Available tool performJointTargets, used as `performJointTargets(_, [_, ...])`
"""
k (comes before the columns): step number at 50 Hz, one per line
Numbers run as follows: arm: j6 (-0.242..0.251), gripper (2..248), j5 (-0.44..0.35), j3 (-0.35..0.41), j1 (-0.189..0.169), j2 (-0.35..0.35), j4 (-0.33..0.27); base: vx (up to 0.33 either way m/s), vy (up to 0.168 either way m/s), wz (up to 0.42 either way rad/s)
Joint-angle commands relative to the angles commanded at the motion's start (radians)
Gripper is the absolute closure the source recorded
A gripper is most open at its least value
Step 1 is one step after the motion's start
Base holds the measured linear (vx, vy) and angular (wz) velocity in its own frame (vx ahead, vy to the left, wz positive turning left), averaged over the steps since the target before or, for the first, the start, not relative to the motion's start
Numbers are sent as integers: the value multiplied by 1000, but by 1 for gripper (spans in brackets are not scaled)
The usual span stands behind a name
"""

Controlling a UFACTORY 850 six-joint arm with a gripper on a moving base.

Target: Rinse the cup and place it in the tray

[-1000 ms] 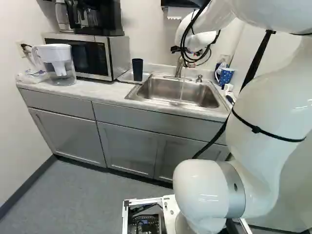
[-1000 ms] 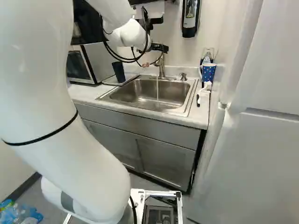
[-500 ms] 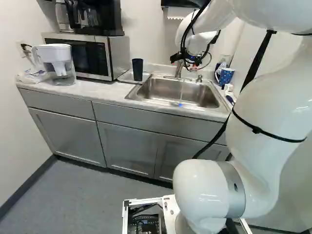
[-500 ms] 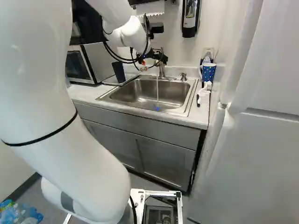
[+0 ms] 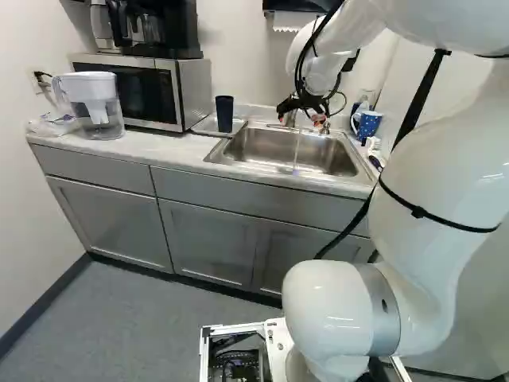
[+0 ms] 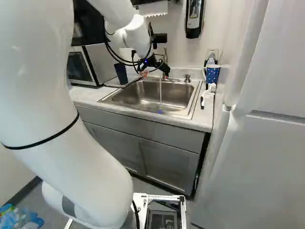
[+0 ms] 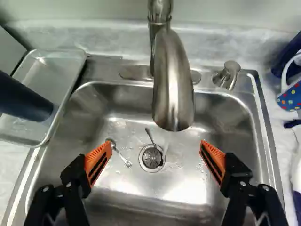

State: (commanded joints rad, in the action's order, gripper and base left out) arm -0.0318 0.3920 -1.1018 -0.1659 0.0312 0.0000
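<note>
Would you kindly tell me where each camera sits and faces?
Left base view: behind the arm, to its left, facing the sink; arm at right.
Right base view: behind it, to its right, facing the sink; arm at left.
Wrist view: at arm's end, looking down the open jaws into the sink.
All share: sink, dark cup, tray.

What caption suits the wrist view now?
Open gripper over the sink, faucet running ahead of it, dark cup standing in the tray at the sink's edge.
</note>
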Motion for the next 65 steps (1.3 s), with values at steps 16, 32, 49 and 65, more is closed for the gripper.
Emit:
performJointTargets(16, [0,3,114,0,0,0,-3,0,0,0])
performJointTargets(32, [0,3,114,0,0,0,-3,0,0,0])
performJointTargets(49, [0,3,86,0,0,0,-3,0,0,0])
performJointTargets(65, [0,3,-70,0,0,0,-3,0,0,0])
